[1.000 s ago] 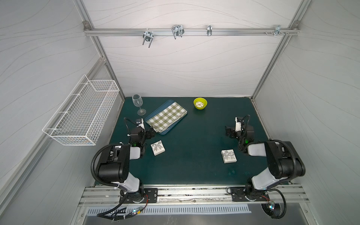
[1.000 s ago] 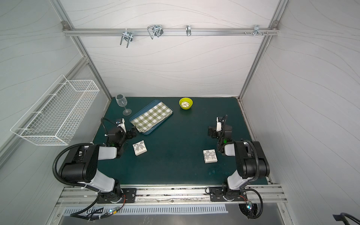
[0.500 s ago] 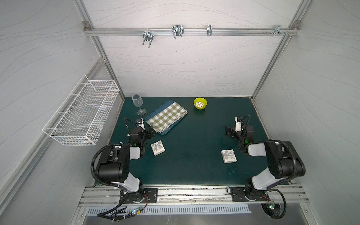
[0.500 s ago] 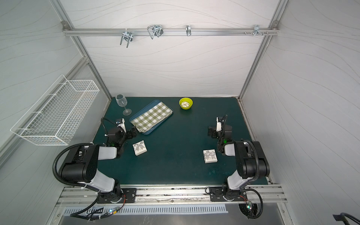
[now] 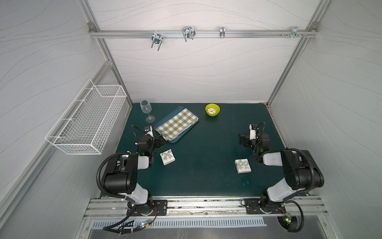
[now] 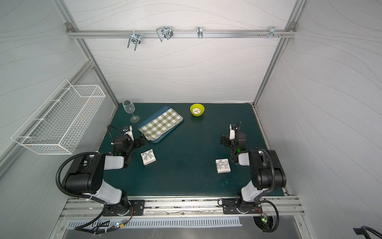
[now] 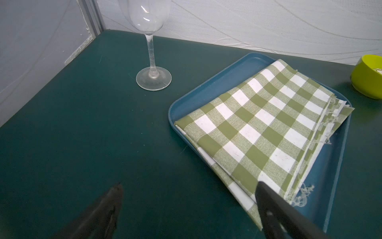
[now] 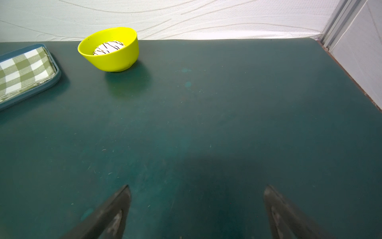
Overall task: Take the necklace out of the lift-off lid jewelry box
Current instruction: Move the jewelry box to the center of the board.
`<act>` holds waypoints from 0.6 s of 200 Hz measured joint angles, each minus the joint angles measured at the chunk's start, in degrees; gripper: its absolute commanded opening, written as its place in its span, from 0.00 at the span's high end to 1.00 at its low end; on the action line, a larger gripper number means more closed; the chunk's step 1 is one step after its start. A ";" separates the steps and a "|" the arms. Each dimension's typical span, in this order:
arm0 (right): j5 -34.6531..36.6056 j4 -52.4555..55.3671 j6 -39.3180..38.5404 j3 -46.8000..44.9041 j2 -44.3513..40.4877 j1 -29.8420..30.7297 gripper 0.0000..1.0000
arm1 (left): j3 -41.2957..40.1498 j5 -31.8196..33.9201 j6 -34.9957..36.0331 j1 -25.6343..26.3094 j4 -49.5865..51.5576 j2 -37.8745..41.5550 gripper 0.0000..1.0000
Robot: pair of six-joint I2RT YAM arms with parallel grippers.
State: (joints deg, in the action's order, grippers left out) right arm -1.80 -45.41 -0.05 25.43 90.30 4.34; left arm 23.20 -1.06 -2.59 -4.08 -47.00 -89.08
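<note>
- In both top views, the left box point(image 5: 167, 157) and right box point(image 5: 243, 166) are sitting lidded and untouched; the necklace is unseen, presumably inside one. Lid removal is coming next.
- Left wrist view: the left gripper point(image 7: 189, 184) is gaping empty at the tray point(image 7: 206, 87) corner; the wine glass point(image 7: 153, 62) is standing near.
- Right wrist view: the right gripper point(image 8: 197, 186) is gaping empty over the mat point(image 8: 206, 113).

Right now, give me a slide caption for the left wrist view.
Open left gripper above the green tabletop, facing a wine glass and a blue tray holding a folded green-checked cloth.
</note>
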 measured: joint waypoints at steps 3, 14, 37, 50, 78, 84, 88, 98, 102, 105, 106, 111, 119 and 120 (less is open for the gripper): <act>-0.17 0.00 0.00 0.00 0.00 -0.13 0.01 | 0.00 0.00 -0.02 0.00 0.00 0.00 0.01; -0.96 0.00 0.04 0.00 0.00 -0.52 0.01 | 0.00 0.00 0.00 0.00 0.00 0.00 0.01; -2.40 -0.02 0.24 0.00 0.00 -1.53 0.01 | 0.00 0.02 0.00 0.02 0.02 0.00 0.01; -2.82 -0.04 0.24 0.00 0.00 -1.75 0.01 | 0.00 0.11 0.00 0.07 0.00 0.00 0.01; -3.72 -0.28 0.52 -0.02 0.00 -2.25 0.01 | -0.28 1.81 -0.72 0.09 4.50 4.81 0.01; -4.20 -0.63 0.66 -0.13 0.00 -2.36 0.01 | 0.11 2.58 -1.18 0.11 7.23 6.84 0.01; -4.39 -0.83 0.74 -0.24 -0.02 -2.49 0.01 | 0.52 3.15 -1.62 0.11 9.31 8.41 0.01; -4.70 -0.96 1.09 -0.50 -0.15 -2.82 0.01 | 2.64 4.31 -2.40 0.11 15.39 11.80 0.01; -4.70 -0.76 1.14 -0.61 -0.44 -2.95 0.01 | 3.74 4.70 -2.73 0.11 17.94 13.14 0.01; -4.70 -0.57 1.27 -0.66 -0.59 -3.02 0.01 | 4.55 4.98 -2.99 0.11 19.61 13.81 0.01; -4.70 -0.39 1.31 -0.66 -0.76 -3.04 0.01 | 4.74 5.07 -3.08 0.11 19.98 14.01 0.01; -4.70 0.55 1.42 -0.68 -1.38 -3.10 0.01 | 6.34 5.51 -3.63 0.11 23.08 15.39 0.01; -4.68 2.73 1.64 -0.42 -3.10 -3.13 0.01 | 8.37 6.27 -4.28 0.11 26.99 17.22 0.01; -4.66 3.04 1.64 -0.37 -3.30 -3.13 0.01 | 8.70 6.45 -4.59 0.11 27.74 17.59 0.01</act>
State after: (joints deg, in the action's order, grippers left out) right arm -6.46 -42.37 1.58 25.06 87.00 1.21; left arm 31.90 5.39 -7.18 -3.97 -19.27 -71.48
